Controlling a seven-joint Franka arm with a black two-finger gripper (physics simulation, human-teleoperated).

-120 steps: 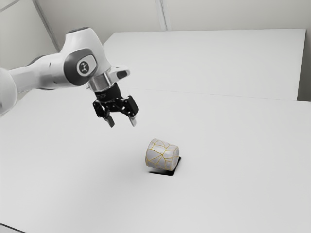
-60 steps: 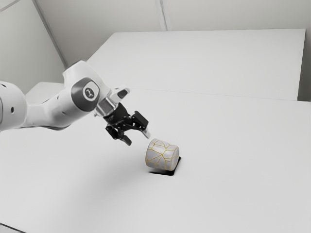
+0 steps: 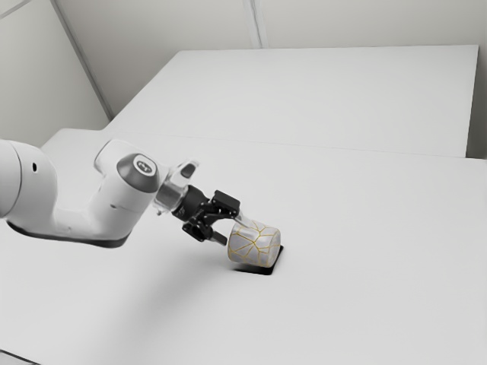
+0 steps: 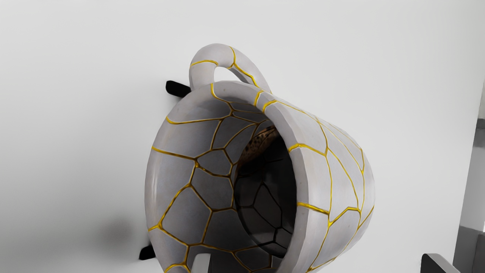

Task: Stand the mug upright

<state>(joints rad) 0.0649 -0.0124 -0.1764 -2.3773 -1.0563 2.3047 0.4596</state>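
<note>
In the exterior view my gripper (image 3: 233,230) is tilted toward the mug (image 3: 256,245), its fingertips at the mug's near end. The mug, pale grey with gold crack lines, lies on its side on the table. From the wrist view the mug (image 4: 333,182) shows its open mouth toward my hand, with its handle (image 4: 204,64) on the side away from the fingertips. Both fingers of the gripper (image 4: 316,263) stand wide apart; one tip overlaps the mouth, the other is beyond the mug's outer wall.
The white table (image 3: 365,304) extends around the mug, with a dark shadow under it. A second white surface (image 3: 319,91) stands behind. Table edges show at the wrist view's side.
My arm has come down and toward the exterior view's right, tilting the hand over and bringing the fingertips to the mug. The mug has not moved.
</note>
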